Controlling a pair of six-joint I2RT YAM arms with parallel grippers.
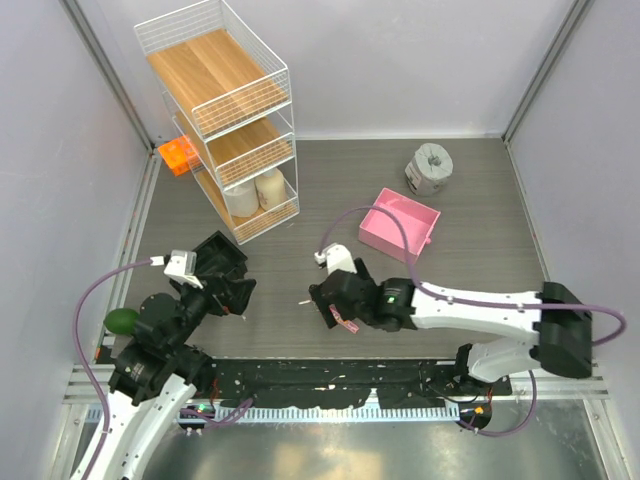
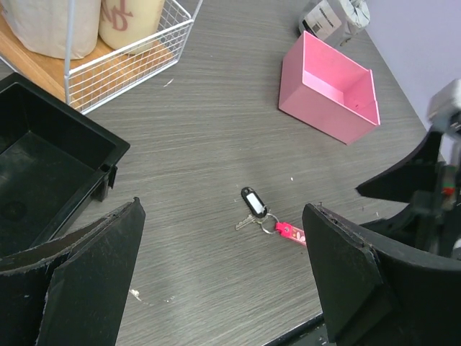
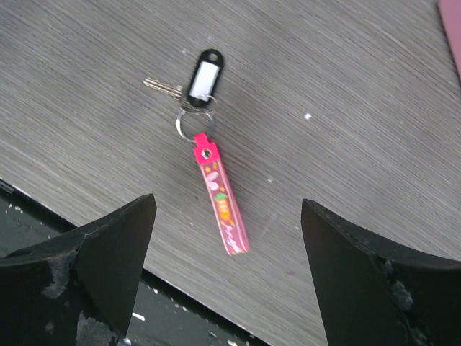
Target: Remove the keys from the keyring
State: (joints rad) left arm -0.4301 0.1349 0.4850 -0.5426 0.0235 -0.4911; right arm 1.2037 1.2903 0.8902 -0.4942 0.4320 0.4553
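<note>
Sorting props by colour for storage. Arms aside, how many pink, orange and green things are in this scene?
Pink: 2, the tray and the keyring
Orange: 1, a block at the far left
Green: 1, a round thing at the left edge
Total: 4

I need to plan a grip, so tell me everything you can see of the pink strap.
The pink strap is a narrow, flat pink-red strip, plastic or rubber by its look, with small orange, green and white markings. It lies flat on the table close to its near edge. A riveted end joins a silvery ring, which also carries a black tag and a small key. Nothing else touches it.
</note>
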